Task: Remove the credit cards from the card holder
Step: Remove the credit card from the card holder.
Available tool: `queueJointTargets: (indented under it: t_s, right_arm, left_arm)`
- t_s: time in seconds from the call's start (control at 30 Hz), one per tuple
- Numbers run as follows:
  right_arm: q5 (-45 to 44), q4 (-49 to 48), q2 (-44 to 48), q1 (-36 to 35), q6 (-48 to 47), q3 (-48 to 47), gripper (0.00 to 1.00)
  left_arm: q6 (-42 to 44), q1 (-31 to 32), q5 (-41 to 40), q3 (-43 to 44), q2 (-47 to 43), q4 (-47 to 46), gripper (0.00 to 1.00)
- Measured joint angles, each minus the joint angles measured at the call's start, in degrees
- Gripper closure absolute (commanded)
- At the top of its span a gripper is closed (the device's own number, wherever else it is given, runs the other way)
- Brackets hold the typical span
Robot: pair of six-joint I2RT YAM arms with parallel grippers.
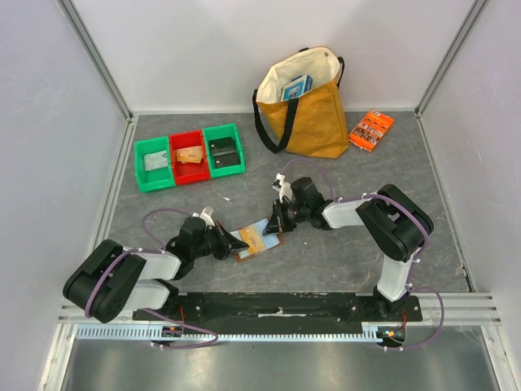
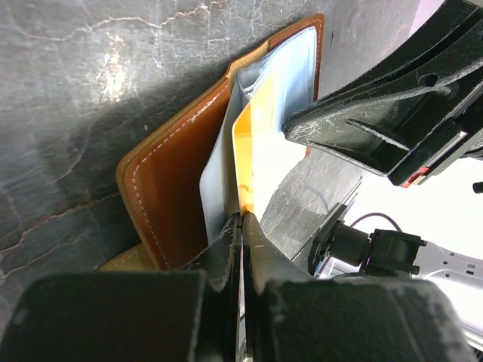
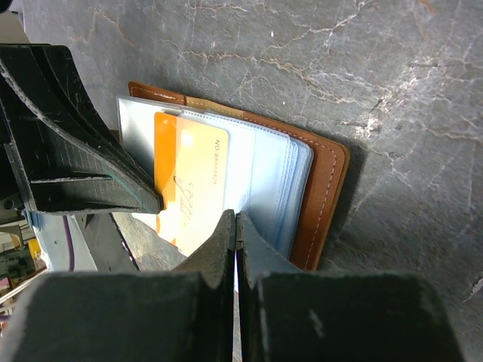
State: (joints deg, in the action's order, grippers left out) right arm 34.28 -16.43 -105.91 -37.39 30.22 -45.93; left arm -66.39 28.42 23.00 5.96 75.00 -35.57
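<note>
Card holder (image 3: 326, 188) open btwn 2 shut jaws (orange card (image 3: 192, 177) showing)

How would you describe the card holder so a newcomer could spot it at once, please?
On the grey table, look between the left end effector and the right end effector. The card holder is open there: brown cover, pale blue sleeves, an orange card showing, unlike the printed orange packet far back.

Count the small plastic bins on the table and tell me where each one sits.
3, in a row at the far left of the table: the left green bin, the red bin in the middle, the right green bin beside it. None looks hidden.
</note>
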Motion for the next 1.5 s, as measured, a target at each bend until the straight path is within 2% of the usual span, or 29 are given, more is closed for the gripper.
queueJointTargets:
  t_s: [0.17,0.23,0.4,0.5,0.67,0.83,0.93,1.03,1.37,1.5]
  right_arm:
    - [0.02,-0.02,0.0,0.0,-0.02,0.0,1.0]
    - [0.02,-0.04,0.0,0.0,-0.02,0.0,1.0]
    - [0.07,-0.07,-0.02,0.0,-0.04,0.0,1.0]
    - [0.09,-0.07,-0.02,0.0,-0.04,0.0,1.0]
    - [0.13,-0.11,-0.02,0.02,-0.07,0.0,1.0]
    - [0.15,-0.11,-0.04,0.04,-0.07,0.0,1.0]
    - [0.2,-0.15,-0.09,0.07,-0.07,0.0,1.0]
    - [0.35,-0.2,-0.13,0.15,-0.07,0.0,1.0]
    - [-0.02,0.07,0.31,0.26,-0.04,0.04,1.0]
    - [-3.34,2.25,2.69,0.66,-0.76,0.46,0.91]
  left_arm:
    - [0.0,-0.2,-0.13,0.0,-0.94,2.16,0.69]
    - [0.0,-0.24,-0.11,0.09,-0.9,2.45,0.63]
    - [-0.02,-0.24,-0.13,1.11,-0.24,1.97,0.6]
    - [-0.02,-0.24,-0.15,1.53,0.94,1.29,0.69]
    - [-0.2,-0.24,-0.17,2.32,3.56,0.52,0.98]
    - [-1.22,-0.37,-0.35,1.33,2.12,-1.03,0.98]
    - [-1.77,-0.55,-1.25,-0.74,-3.04,0.85,0.98]
    - [-1.92,-0.61,-3.23,-1.92,-11.23,6.8,0.98]
    - [-3.04,-0.72,-16.26,-1.68,-48.59,37.64,0.98]
    - [-3.78,-0.72,-22.69,0.92,-59.12,45.75,0.98]
